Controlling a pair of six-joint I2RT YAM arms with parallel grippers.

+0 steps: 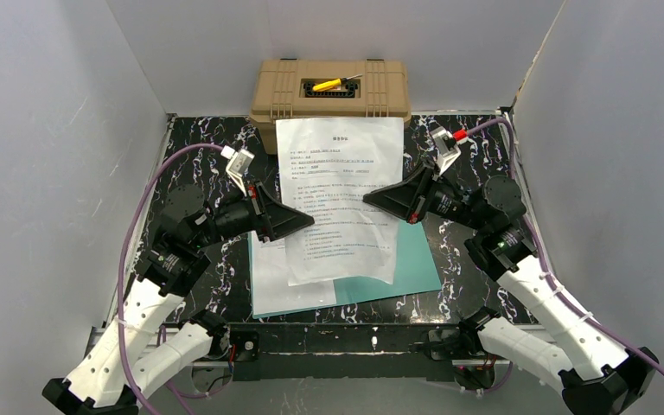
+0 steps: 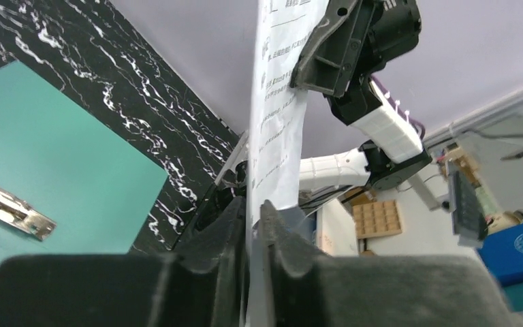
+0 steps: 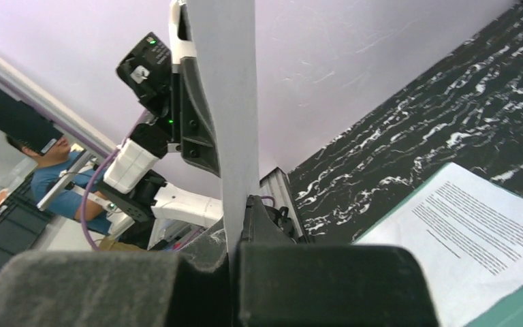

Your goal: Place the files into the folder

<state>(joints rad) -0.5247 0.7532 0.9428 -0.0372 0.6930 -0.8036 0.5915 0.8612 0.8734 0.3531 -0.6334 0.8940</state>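
A white printed sheet (image 1: pixel 339 194) hangs in the air between my two grippers, above the teal folder (image 1: pixel 415 259). My left gripper (image 1: pixel 309 218) is slightly open around the sheet's left edge; the sheet (image 2: pixel 278 129) runs upright between its fingers (image 2: pixel 255 225). My right gripper (image 1: pixel 368 201) is shut on the right edge; the sheet shows edge-on (image 3: pixel 228 102) there. A second printed sheet (image 1: pixel 281 277) lies flat on the folder's left part and also shows in the right wrist view (image 3: pixel 470 231). The folder's metal clip (image 2: pixel 10 208) shows on the teal leaf (image 2: pixel 61 143).
A tan tool case (image 1: pixel 333 91) with a yellow tool on its lid stands at the back, touching the held sheet's top edge in view. The black marbled mat (image 1: pixel 194 164) covers the table. White walls close in on three sides.
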